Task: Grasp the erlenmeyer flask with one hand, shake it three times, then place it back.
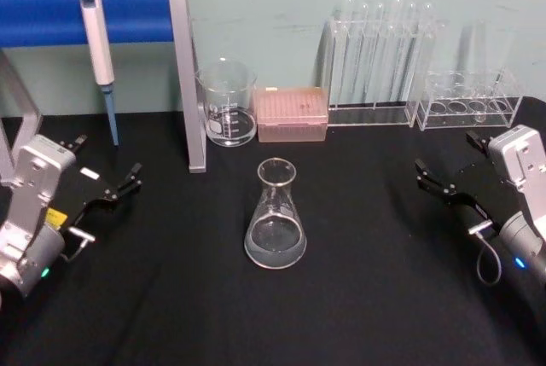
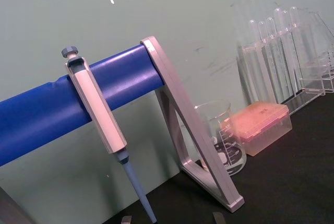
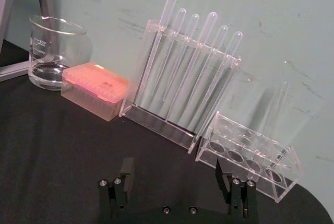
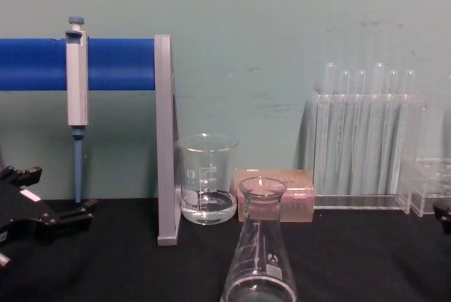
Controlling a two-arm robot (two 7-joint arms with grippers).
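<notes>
Your erlenmeyer flask (image 1: pixel 275 217) is standing upright on the black table (image 1: pixel 367 298), free of both grippers, and everything else is sitting around it. Your left gripper (image 1: pixel 107 161) is hovering well to the left of the flask at about the same depth, with its jaws spread and nothing between them; from the chest view it (image 4: pixel 51 196) is showing low at the left edge, well apart from the flask (image 4: pixel 259 253). Your right gripper (image 1: pixel 448 154) is waiting well to the right of the flask, jaws likewise spread and holding nothing, and the right wrist view is showing its two black fingers (image 3: pixel 125 171) wide apart. Just behind the flask and slightly to its left, a glass beaker (image 1: pixel 227 103) is standing with a little clear liquid in it, and a pink tip box (image 1: pixel 293 114) is lying right beside the beaker, directly behind the flask. Behind the flask and further right, a clear rack of test tubes (image 1: pixel 375 50) is standing against the wall, with a smaller clear rack (image 1: pixel 473 97) beyond it. Behind and left of the flask, a pipette (image 1: pixel 98 42) is hanging from a blue bar (image 1: pixel 43 14) on a grey stand (image 1: pixel 183 76).
</notes>
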